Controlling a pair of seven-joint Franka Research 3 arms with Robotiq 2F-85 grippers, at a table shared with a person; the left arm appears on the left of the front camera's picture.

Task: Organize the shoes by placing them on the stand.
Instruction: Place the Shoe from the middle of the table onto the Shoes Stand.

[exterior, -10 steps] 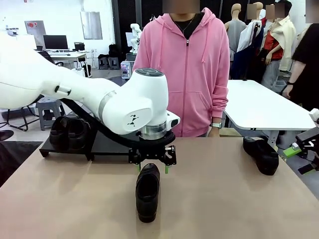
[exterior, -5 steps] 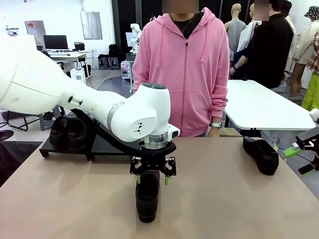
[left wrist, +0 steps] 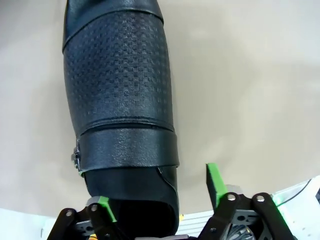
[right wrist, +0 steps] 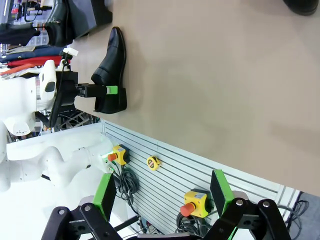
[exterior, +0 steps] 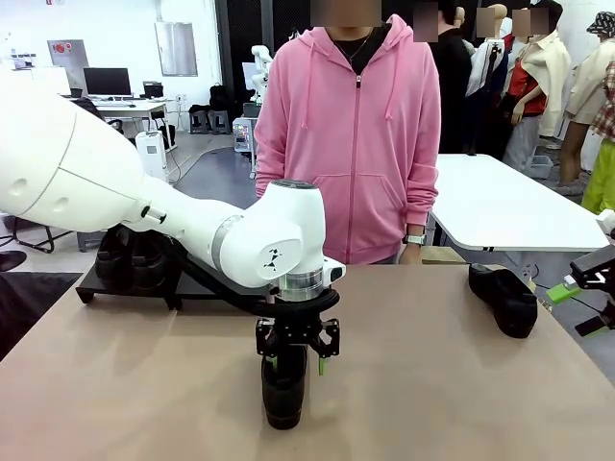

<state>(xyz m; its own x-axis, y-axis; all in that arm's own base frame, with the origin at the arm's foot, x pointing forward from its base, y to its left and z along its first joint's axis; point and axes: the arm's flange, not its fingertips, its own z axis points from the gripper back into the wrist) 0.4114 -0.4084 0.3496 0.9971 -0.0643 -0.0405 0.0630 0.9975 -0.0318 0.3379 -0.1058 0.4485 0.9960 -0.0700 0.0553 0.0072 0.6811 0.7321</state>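
A glossy black shoe [exterior: 284, 392] lies mid-table, toe away from me. My left gripper [exterior: 293, 359] has come down over its heel end, open, with the left green pad at the shoe's opening and the right one outside it. In the left wrist view the shoe [left wrist: 120, 100] runs up from my fingers; the right pad [left wrist: 214, 181] stands clear of the leather and the left pad [left wrist: 103, 202] is close against it. Another shoe [exterior: 504, 299] sits at the table's right edge. Two more shoes [exterior: 135, 257] rest on the low black stand [exterior: 207, 279] at the left. My right gripper [right wrist: 164, 195] is open and holds nothing.
A person in a pink hoodie [exterior: 356, 134] stands at the far side of the table, hands down. A white table [exterior: 509, 206] stands behind on the right. Yellow emergency-stop boxes [right wrist: 194, 202] hang on the slatted panel under my right wrist.
My left gripper dropped from above the shoe's heel to down at its opening, and its jaws narrowed slightly. The shoe and my right arm stayed still.
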